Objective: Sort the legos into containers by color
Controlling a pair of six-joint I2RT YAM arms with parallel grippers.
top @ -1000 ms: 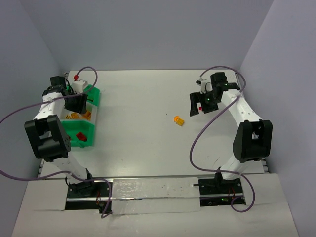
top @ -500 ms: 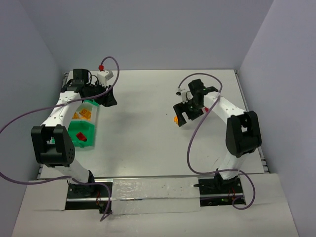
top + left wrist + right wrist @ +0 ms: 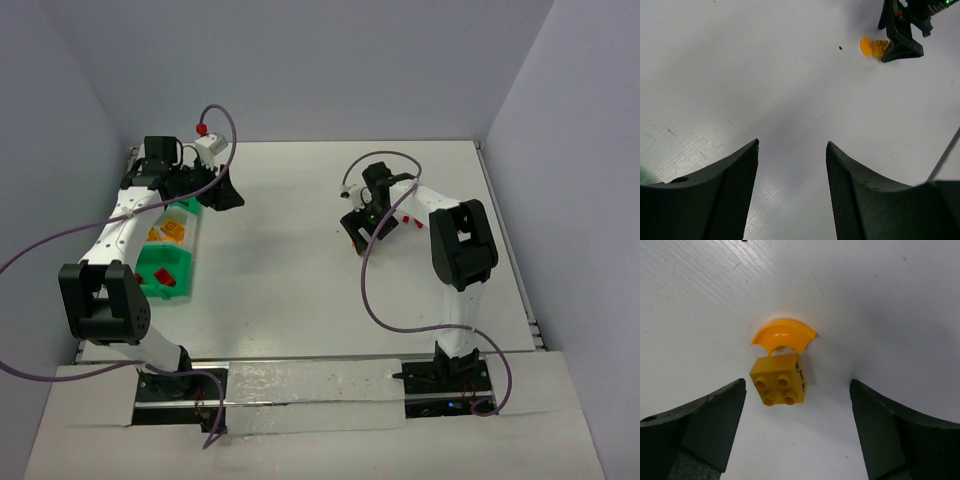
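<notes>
Top: R gripper (image 3: 358,238), off to the right a sec ago, is now hovering mid-table; L gripper (image 3: 222,195) is swinging away from bins (image 3: 150,290). L wrist: jaws open, empty; orange brick (image 3: 874,46) lying far off. R wrist: jaws open, straddling brick, so pickup is likely coming.

Bright diffuse overhead light; soft faint shadows on table (image 3: 300,290); focus sharp throughout.

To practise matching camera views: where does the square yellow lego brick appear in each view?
Top external: cannot be made out; seemingly hidden under the right end effector.
Left wrist: the yellow brick sits upper right, beside the orange curved piece.
Right wrist: centre, between the fingers.
Shared landmark: the right end effector, at the brick in every view.
</notes>
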